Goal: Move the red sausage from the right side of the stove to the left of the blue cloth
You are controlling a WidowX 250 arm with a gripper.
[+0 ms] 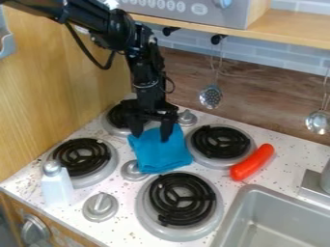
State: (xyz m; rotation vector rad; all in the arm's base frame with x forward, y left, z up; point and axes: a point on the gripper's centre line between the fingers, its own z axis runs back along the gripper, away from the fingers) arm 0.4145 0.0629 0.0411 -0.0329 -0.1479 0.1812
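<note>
The cloth (159, 150) is blue, the sausage-shaped thing (252, 162) red, the countertop (119, 185) speckled white.

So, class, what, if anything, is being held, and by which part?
That cannot be told: the black two-finger pincer stands open at the far end of the blue cloth.

The gripper (151, 136), fingers apart, touches a blue cloth (162, 157) among 4 burners (182, 219).

You face a speckled white counter (290, 157) with four black burners (182, 198) and a grey sink (277, 198). To your left rises a pale wood wall (51, 101); behind, brown wood-grain panelling (270, 103) meets grey-blue tiles (258, 61). Above you see a wooden shelf (293, 31) bearing a grey microwave (193, 12).
</note>
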